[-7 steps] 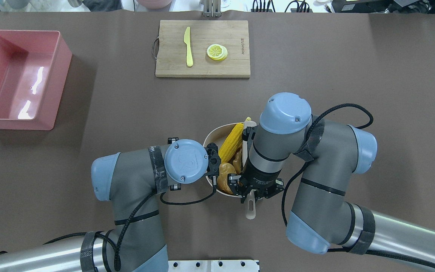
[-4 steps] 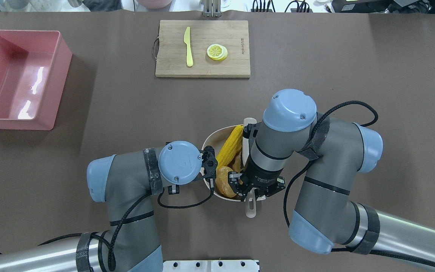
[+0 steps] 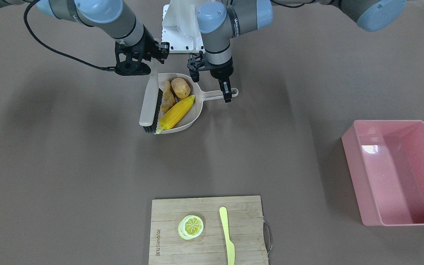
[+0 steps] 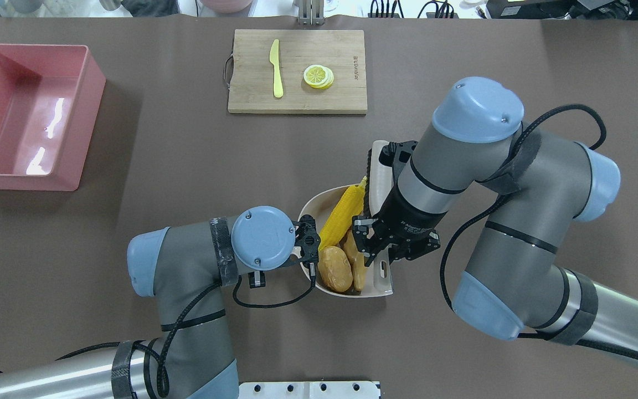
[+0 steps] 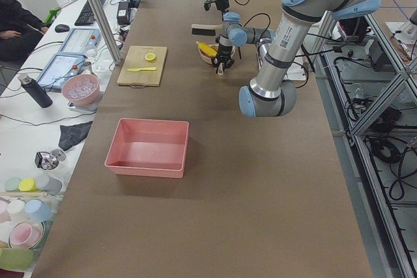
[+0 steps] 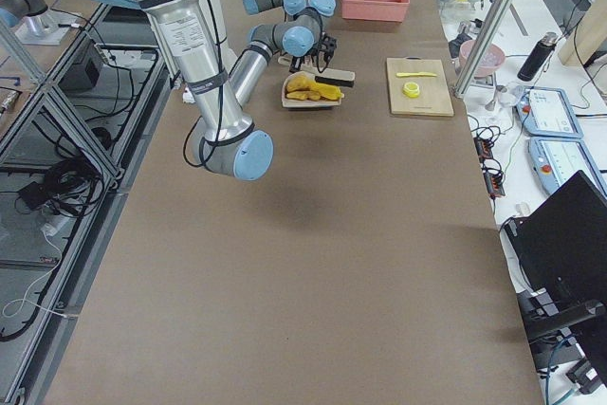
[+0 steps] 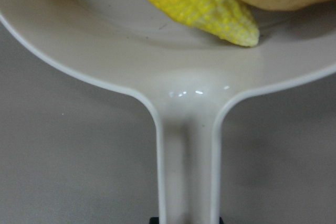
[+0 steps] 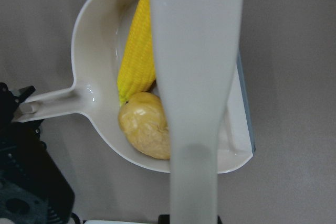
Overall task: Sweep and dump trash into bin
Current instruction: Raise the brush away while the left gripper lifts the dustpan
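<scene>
Near the robot, the left fingers point(image 3: 226, 91) are closed on the handle of the dustpan point(image 3: 193, 121), which rests on the worktop point(image 3: 87, 165) holding the corn point(image 3: 177, 112), potato point(image 3: 180, 87) and ginger point(image 3: 168, 97). The right fingers point(image 4: 368, 246) grip the brush point(image 3: 149, 106), now drawn back to the pan's right lip, so sweeping looks finished. The bin point(image 3: 381, 121) waits far left, nothing in it.

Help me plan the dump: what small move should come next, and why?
Probably lift the dustpan slightly, keeping it level: the corn, potato and ginger all lie in it, the left gripper grips its handle, the right gripper holds the brush at its mouth, and the bin stands empty.
</scene>
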Tool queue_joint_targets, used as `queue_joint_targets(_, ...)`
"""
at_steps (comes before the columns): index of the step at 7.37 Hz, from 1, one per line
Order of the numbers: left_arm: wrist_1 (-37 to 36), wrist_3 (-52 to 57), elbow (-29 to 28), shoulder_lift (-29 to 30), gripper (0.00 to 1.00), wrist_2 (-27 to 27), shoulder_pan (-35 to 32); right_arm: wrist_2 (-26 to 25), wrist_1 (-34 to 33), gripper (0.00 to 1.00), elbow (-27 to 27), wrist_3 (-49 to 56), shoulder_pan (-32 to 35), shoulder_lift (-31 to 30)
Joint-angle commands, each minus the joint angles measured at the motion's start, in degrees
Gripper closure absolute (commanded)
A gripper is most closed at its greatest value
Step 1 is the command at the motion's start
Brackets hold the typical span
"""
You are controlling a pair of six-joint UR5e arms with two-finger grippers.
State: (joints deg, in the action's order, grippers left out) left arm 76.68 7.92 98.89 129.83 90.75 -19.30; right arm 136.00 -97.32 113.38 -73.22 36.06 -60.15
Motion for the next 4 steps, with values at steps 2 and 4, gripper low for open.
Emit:
queue_joint_targets(2, 0.2, 0.0, 0.3, 0.2, 1.00, 0.2, -1.4, 2.0, -5.8, 1.00, 2.1, 6.9, 7.1, -1.5)
queue_joint_targets(4, 0.0, 0.3, 1.6, 0.3, 1.00, 4.8, -4.6, 0.5, -19.0, 1.00, 6.0, 16.9, 9.2, -2.1)
